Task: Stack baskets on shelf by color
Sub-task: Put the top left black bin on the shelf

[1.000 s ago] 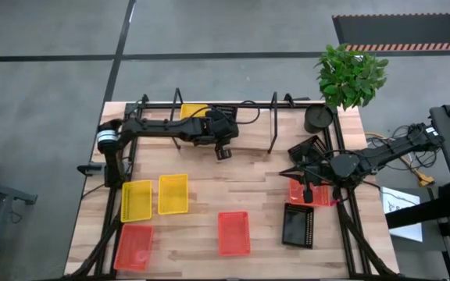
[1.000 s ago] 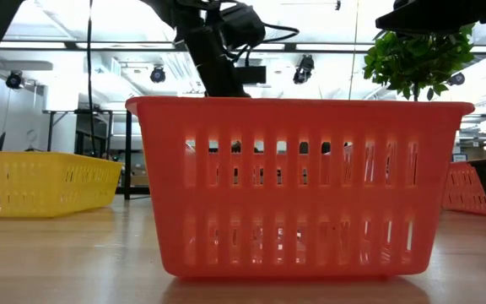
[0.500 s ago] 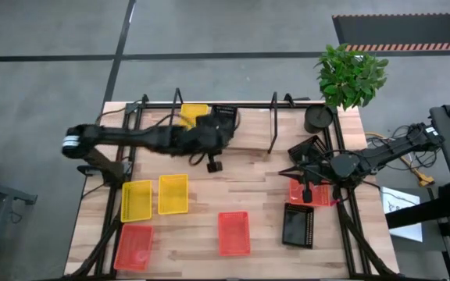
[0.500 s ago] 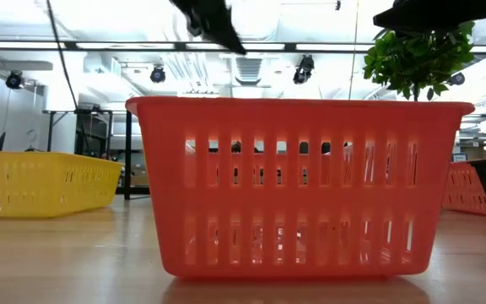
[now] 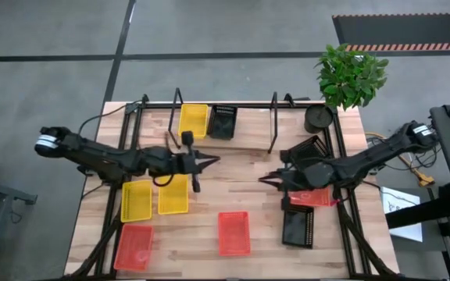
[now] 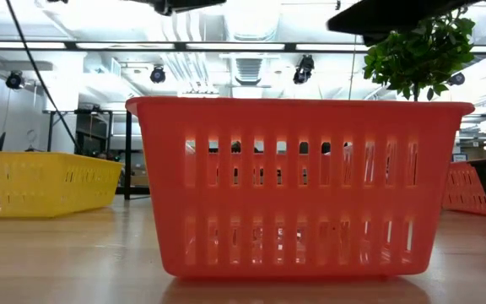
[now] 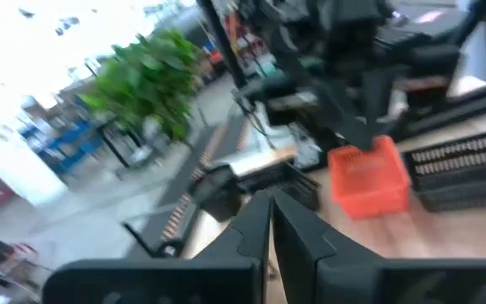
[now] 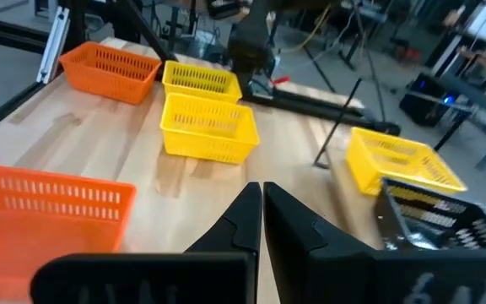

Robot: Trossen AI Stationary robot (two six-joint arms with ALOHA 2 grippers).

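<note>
Filling the low view, an orange basket point(image 6: 298, 187) hides neither gripper. Left gripper point(image 5: 209, 161), fingers pressed together and empty, reaches out level in front of the shelf point(image 5: 225, 105), where a yellow basket point(image 5: 193, 121) and black basket point(image 5: 223, 122) sit. Right gripper point(image 5: 266, 179), fingers together, empty, points toward it.

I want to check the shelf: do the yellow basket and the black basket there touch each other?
Apart. The high view shows a strip of wood between the yellow basket and the black basket.
</note>
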